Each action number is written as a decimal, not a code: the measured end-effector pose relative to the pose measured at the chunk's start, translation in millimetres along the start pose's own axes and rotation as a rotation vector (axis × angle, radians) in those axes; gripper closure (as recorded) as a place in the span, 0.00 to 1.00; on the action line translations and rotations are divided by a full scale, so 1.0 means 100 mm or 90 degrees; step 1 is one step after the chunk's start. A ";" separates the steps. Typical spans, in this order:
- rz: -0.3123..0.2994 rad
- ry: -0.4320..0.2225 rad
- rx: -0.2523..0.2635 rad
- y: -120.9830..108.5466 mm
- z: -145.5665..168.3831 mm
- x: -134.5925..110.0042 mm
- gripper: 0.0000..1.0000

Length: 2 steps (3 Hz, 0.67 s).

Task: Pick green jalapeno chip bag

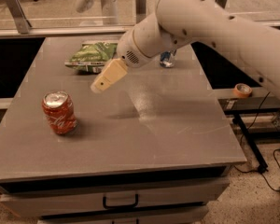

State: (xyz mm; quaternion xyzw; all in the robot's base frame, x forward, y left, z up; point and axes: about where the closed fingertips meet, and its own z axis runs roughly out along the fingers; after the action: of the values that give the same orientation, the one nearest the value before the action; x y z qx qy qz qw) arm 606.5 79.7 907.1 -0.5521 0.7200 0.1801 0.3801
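The green jalapeno chip bag point(92, 55) lies flat at the far left-centre of the grey table point(130, 134), green with pale streaks and a white front edge. My gripper point(101, 84) hangs above the table just in front of and slightly right of the bag, its tan fingertips pointing down-left, a short way from the bag's front edge. Nothing is seen in it. The arm hides the bag's right end.
A red soda can point(59, 112) stands upright at the front left. A slim silver-blue can point(167, 59) stands at the far side, partly hidden behind my arm. A tape roll point(242, 90) lies on a shelf to the right. A drawer handle point(120, 200) sits below the table front.
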 end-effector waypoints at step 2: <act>0.088 -0.036 0.038 -0.56 0.81 -0.09 0.00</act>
State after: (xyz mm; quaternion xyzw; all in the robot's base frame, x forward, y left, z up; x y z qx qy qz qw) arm 688.0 122.2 870.9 -0.4843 0.7504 0.1994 0.4032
